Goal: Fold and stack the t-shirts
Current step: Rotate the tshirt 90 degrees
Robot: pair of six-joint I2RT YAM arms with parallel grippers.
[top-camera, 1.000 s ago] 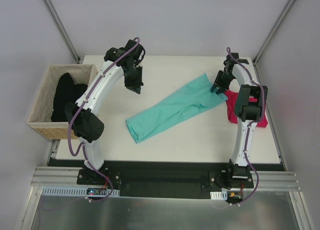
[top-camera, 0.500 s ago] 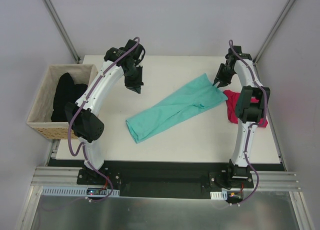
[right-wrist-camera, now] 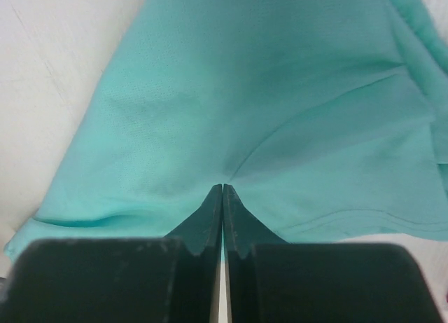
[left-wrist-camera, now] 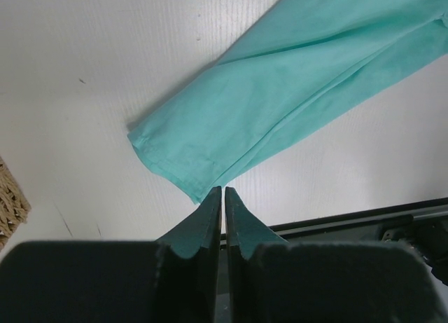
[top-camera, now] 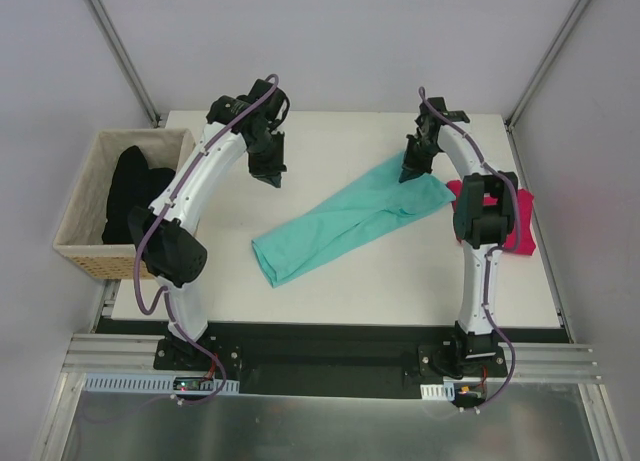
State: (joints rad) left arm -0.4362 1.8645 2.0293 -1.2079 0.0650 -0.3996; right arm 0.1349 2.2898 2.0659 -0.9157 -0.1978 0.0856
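right pincer [top-camera: 409,175] has slid left and nipped the teal t-shirt [top-camera: 340,219]; left pincer [top-camera: 272,180] pressed together, unmoved.

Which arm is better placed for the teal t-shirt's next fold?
Right. The right tool is shut on the teal t-shirt at its far end, cloth puckering at the tips; the left tool hangs shut, apart from it.

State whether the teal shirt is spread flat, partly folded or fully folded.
Partly folded: the teal shirt lies as a long narrow diagonal band with lengthwise fold lines, not yet a compact square ready to stack.
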